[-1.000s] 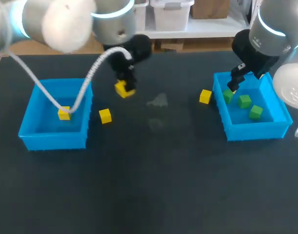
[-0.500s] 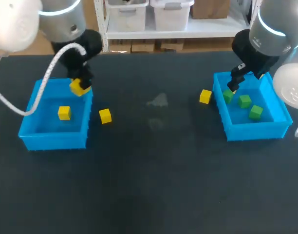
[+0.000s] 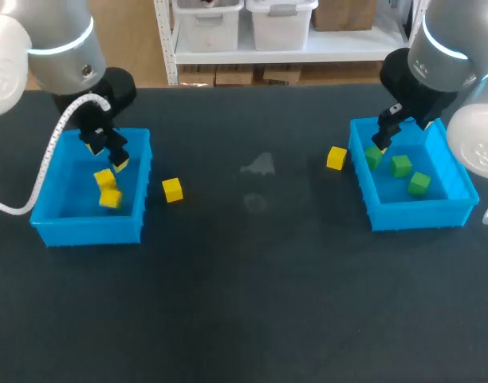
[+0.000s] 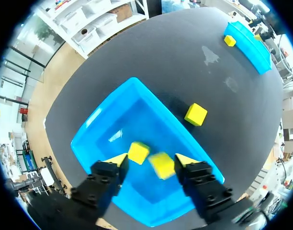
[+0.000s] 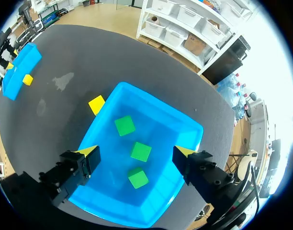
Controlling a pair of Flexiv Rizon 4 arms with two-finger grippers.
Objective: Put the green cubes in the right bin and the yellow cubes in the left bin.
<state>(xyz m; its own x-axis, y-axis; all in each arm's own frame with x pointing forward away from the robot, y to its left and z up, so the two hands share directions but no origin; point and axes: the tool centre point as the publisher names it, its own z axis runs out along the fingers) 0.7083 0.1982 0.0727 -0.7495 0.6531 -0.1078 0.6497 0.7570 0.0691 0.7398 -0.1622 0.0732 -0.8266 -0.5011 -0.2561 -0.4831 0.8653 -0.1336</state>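
Head view: left bin (image 3: 88,227), an open bright-blue plastic box, holds two small yellow cubes close together. These are the rear yellow cube (image 3: 105,177) and the front yellow cube (image 3: 110,198), the second nearer the bin's front wall. Cannot tell whether they touch.

Left gripper (image 3: 106,154) hangs over the back part of the left bin, just above the rear yellow cube. Its yellow-tipped fingers are spread wide and grip nothing. In the left wrist view both cubes lie ahead of the parted fingers, neither pinched.

Loose yellow cube (image 3: 172,189) sits on the dark table (image 3: 252,303), near the left bin's wall that faces the table's middle, apart from it. Fourth yellow cube (image 3: 336,157) rests on the table just beside the right bin's inner wall.

Right bin (image 3: 419,214), a matching blue plastic box, holds three small green cubes: the inner green cube (image 3: 374,157), the middle green cube (image 3: 400,165) and the front green cube (image 3: 419,183), each apart from the others.

Right gripper (image 3: 381,142) hangs over the right bin's inner back corner, fingers wide apart and empty. In the right wrist view the green cubes lie ahead of the spread tips, untouched.
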